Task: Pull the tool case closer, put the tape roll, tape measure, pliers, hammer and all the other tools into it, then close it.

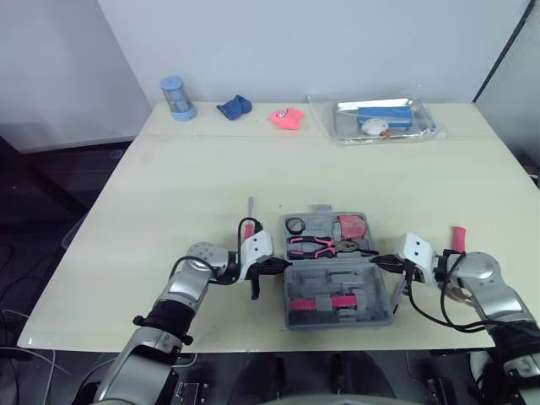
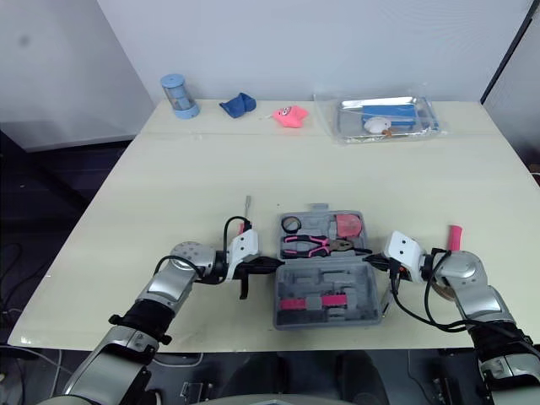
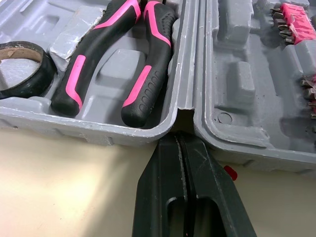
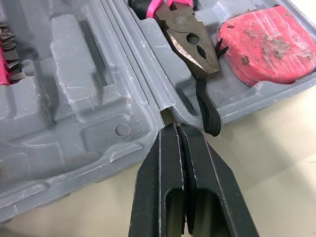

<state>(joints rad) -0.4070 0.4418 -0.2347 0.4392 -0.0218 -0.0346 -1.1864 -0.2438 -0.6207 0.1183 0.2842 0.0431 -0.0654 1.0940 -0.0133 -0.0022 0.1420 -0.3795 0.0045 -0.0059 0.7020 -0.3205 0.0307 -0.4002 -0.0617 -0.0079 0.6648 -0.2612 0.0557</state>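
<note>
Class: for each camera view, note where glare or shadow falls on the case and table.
Left eye view: white glare on the clear plastic bag at the table's far edge. Left wrist view: the tool case throws a narrow shadow on the table under its rim. Right wrist view: pale sheen along the case's moulded ridges.

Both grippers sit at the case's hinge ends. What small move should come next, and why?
Probably draw the left gripper back from the tool case and reach for the thin metal tool just behind it: the case already sits near the table's front edge, open, and that tool lies outside.
</note>
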